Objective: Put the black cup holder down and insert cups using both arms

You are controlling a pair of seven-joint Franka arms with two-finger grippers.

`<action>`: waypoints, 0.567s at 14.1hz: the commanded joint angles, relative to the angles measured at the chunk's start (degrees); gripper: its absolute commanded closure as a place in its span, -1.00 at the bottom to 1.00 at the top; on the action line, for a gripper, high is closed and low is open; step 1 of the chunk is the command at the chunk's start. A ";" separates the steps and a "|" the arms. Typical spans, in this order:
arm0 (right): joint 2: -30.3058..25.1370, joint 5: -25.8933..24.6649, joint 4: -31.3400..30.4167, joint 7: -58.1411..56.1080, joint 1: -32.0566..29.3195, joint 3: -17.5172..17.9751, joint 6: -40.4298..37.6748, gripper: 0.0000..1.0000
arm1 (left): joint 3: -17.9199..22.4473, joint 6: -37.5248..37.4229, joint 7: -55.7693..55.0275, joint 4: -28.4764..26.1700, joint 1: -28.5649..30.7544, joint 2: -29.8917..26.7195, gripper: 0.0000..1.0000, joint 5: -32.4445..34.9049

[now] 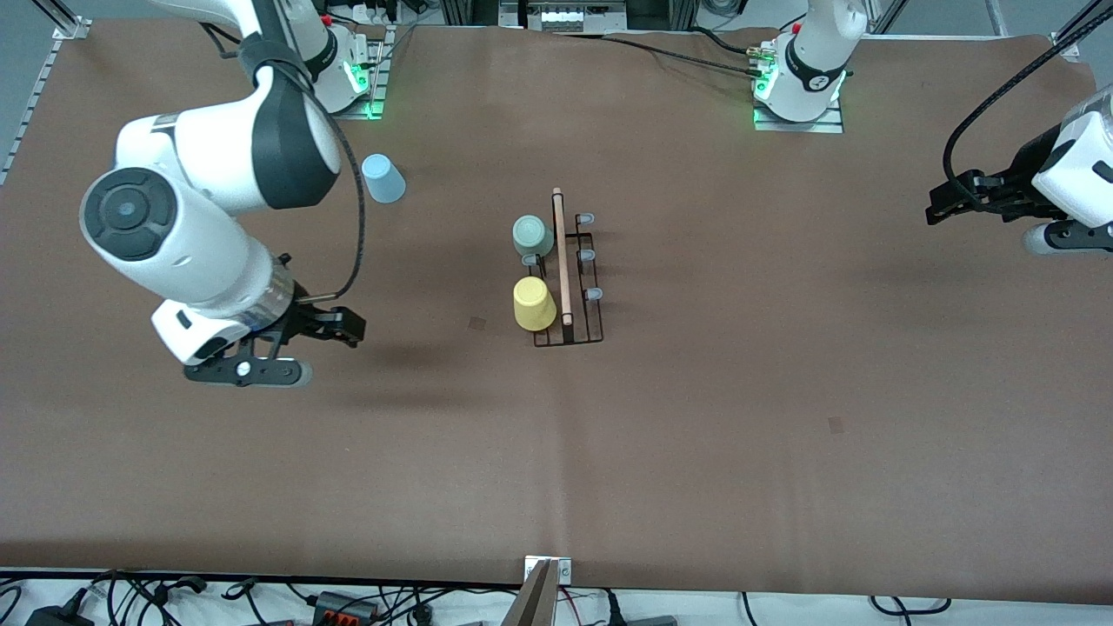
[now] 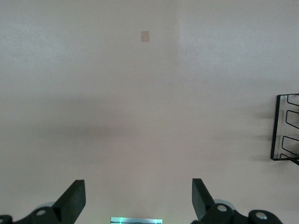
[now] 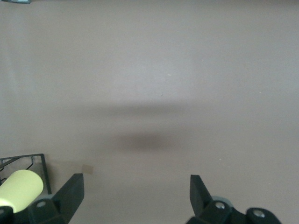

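The black cup holder (image 1: 569, 291) with its wooden rod (image 1: 562, 256) stands at the table's middle. A mint green cup (image 1: 531, 235) and a yellow cup (image 1: 533, 303) sit on prongs on its side toward the right arm's end. A light blue cup (image 1: 383, 178) rests on the table near the right arm's base, apart from the holder. My right gripper (image 1: 345, 325) is open and empty above bare table; its wrist view (image 3: 135, 193) shows the yellow cup (image 3: 21, 187) and a holder corner (image 3: 28, 161). My left gripper (image 1: 941, 205) is open and empty above the left arm's end (image 2: 138, 196); the holder's edge (image 2: 275, 128) shows there.
A brown mat (image 1: 696, 435) covers the table. Small square marks lie on it near the holder (image 1: 477, 322) and nearer the front camera (image 1: 836, 425). Cables and plugs (image 1: 339, 604) lie along the front edge.
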 commanded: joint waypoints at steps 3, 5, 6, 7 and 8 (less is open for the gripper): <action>-1.80 0.92 -0.65 -2.87 -2.25 -0.38 -1.01 -1.00 | 0.06 -1.39 -0.29 1.84 0.12 0.82 -1.00 -0.14; -2.85 1.00 -0.38 -2.35 -5.57 1.46 -0.92 -1.00 | -0.02 -1.39 -0.12 1.84 0.12 0.82 -1.00 -0.14; -4.59 0.22 -0.73 -1.65 -9.08 4.60 -0.92 -1.00 | 0.06 -1.39 -0.12 1.84 0.12 0.82 -1.00 -0.14; -6.26 -0.83 -1.08 -1.82 -13.38 7.85 -0.75 -1.00 | 0.06 -1.39 -0.12 1.84 0.12 0.82 -1.00 -0.14; -7.76 -2.32 -2.13 -1.91 -17.07 10.58 -0.75 -1.00 | 0.06 -1.39 -0.12 1.84 0.12 0.82 -1.00 -0.14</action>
